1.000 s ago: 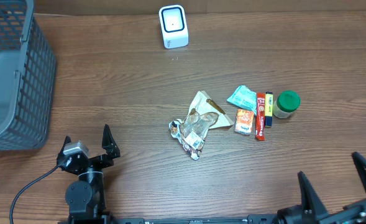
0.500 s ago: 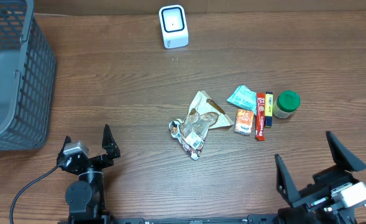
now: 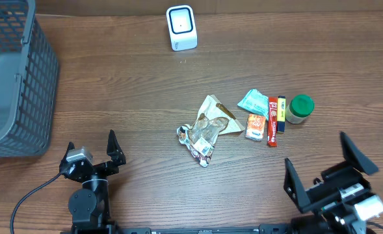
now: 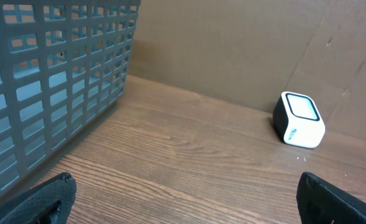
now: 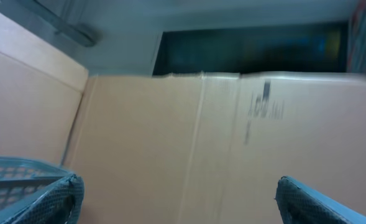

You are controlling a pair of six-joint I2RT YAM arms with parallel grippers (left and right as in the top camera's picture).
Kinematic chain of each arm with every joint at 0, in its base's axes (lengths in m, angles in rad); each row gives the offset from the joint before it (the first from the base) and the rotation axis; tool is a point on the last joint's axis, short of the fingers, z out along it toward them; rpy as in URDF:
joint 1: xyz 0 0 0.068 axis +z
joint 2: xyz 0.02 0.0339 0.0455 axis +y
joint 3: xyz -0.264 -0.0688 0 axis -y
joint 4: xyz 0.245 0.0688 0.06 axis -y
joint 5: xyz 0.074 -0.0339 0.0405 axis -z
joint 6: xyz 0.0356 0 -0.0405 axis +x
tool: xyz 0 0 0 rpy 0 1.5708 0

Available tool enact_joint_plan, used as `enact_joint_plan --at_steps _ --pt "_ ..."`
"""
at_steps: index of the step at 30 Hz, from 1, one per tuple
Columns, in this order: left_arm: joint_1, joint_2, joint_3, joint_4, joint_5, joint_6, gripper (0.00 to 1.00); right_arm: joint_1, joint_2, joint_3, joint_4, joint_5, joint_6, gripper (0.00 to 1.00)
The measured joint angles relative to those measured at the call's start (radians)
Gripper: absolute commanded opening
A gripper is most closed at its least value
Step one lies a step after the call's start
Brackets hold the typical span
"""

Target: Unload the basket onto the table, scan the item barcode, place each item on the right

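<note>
The white barcode scanner [image 3: 181, 27] stands upright at the table's far edge; the left wrist view has this scanner [image 4: 299, 119] to the right. Several items lie mid-table: a crumpled clear wrapper [image 3: 202, 138], a tan packet [image 3: 216, 110], a teal packet [image 3: 251, 102], an orange packet [image 3: 255, 127], a red bar [image 3: 272, 121], a yellow-and-black bar [image 3: 281, 112] and a green-lidded jar [image 3: 300, 108]. My left gripper [image 3: 91, 143] is open at the near left, nothing between its fingers. My right gripper [image 3: 315, 152] is open at the near right, below the items and tilted upward.
A grey mesh basket [image 3: 12, 78] fills the far left; its wall [image 4: 52, 81] looms close in the left wrist view. A cardboard wall [image 5: 201, 143] backs the table. Bare wood lies between both grippers and the items.
The right arm has come up from the near right edge and moved left into fuller view. The left arm and all items are unmoved.
</note>
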Motion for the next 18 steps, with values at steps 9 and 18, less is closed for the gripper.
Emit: enact_joint_plan --at_steps 9,18 --pt "0.000 0.000 0.000 0.000 0.000 0.000 1.00 0.000 0.000 -0.227 0.185 0.000 0.158 1.00" --pt "0.000 0.000 0.000 0.000 0.000 0.000 1.00 0.000 0.000 -0.380 0.303 0.000 0.199 1.00"
